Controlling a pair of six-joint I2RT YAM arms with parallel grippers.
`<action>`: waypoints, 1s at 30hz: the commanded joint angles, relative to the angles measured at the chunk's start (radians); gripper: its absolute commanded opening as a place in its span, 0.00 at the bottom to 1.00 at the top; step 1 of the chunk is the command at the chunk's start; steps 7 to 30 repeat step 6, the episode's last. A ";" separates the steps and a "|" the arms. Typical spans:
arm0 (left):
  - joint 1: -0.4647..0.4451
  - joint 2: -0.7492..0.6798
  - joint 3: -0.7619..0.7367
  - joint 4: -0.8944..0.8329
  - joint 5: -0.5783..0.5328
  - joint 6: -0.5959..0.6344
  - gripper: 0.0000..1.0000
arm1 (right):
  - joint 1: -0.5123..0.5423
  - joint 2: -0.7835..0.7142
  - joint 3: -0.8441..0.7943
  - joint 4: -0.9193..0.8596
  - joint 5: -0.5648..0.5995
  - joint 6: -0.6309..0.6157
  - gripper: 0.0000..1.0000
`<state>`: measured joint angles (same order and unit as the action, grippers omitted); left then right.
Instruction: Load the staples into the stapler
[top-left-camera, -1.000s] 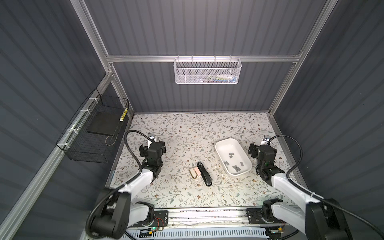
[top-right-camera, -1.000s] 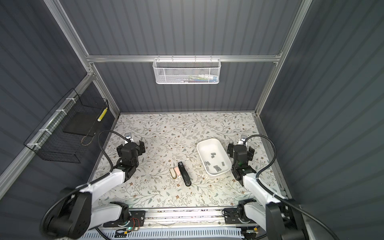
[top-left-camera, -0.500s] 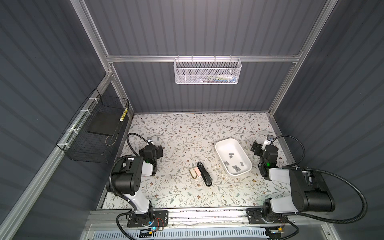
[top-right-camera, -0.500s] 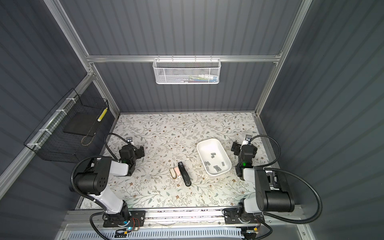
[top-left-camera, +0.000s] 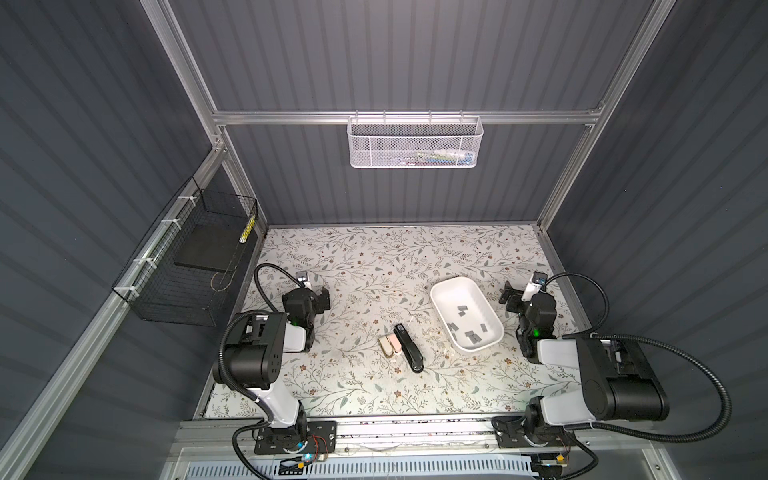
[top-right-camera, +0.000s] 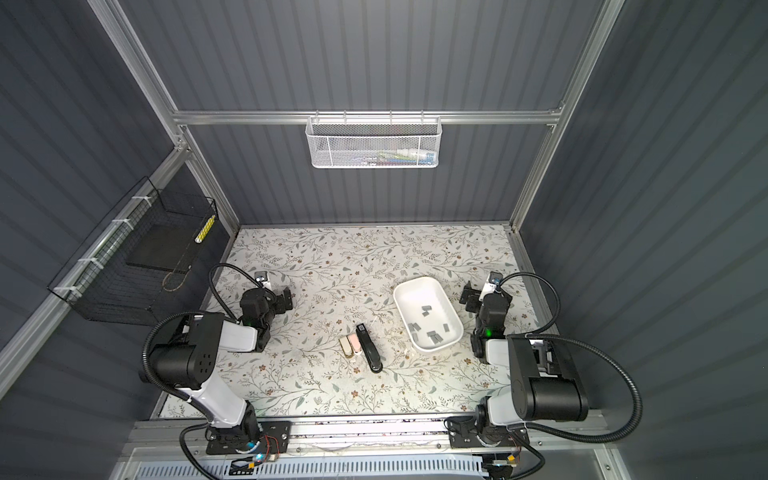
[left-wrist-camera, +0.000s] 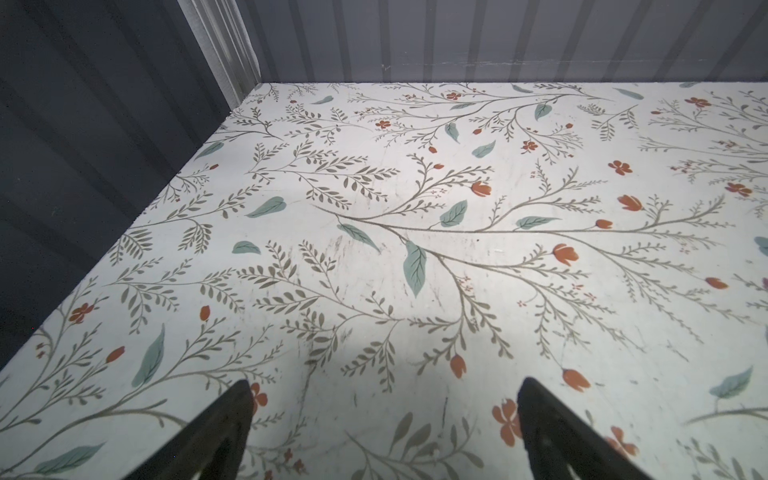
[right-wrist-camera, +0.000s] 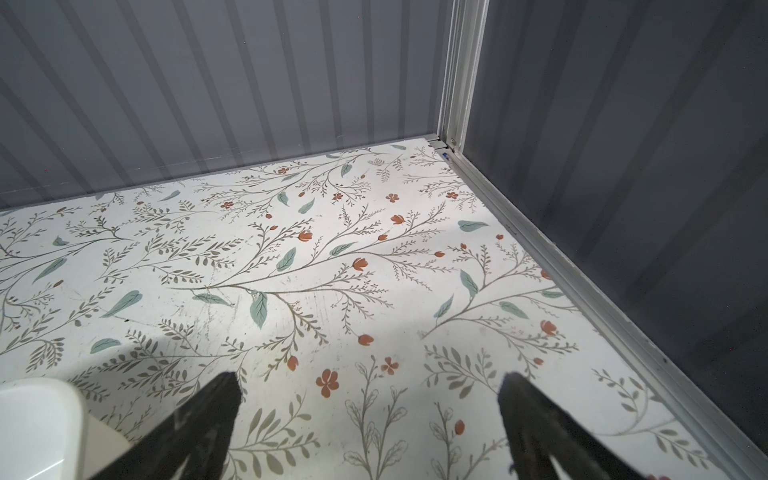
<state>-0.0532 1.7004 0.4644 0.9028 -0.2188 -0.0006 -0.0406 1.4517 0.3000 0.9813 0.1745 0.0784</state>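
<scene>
Both arms have folded back to the worktop (top-left-camera: 374, 266) edges. The left claw (left-wrist-camera: 385, 382) and right claw (right-wrist-camera: 370, 376) gape wide, both empty. Staples (top-left-camera: 471, 333) lie unmoved in the white tray (top-left-camera: 438, 291), stapler (top-left-camera: 409, 349) unmoved alongside.

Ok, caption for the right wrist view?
Open, empty right end effector above the floral tabletop, white tray corner at frame edge.

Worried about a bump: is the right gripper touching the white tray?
Apart. Both top views show a strip of floral table between the right gripper and the white tray.
</scene>
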 joint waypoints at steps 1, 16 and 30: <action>-0.003 0.013 -0.003 0.024 0.010 -0.007 0.99 | -0.001 0.008 0.008 0.023 -0.008 0.007 0.99; -0.003 0.013 -0.003 0.024 0.009 -0.006 0.99 | 0.002 0.007 0.013 0.023 -0.091 -0.029 0.99; -0.003 0.013 -0.003 0.024 0.009 -0.006 0.99 | 0.002 0.007 0.013 0.023 -0.091 -0.029 0.99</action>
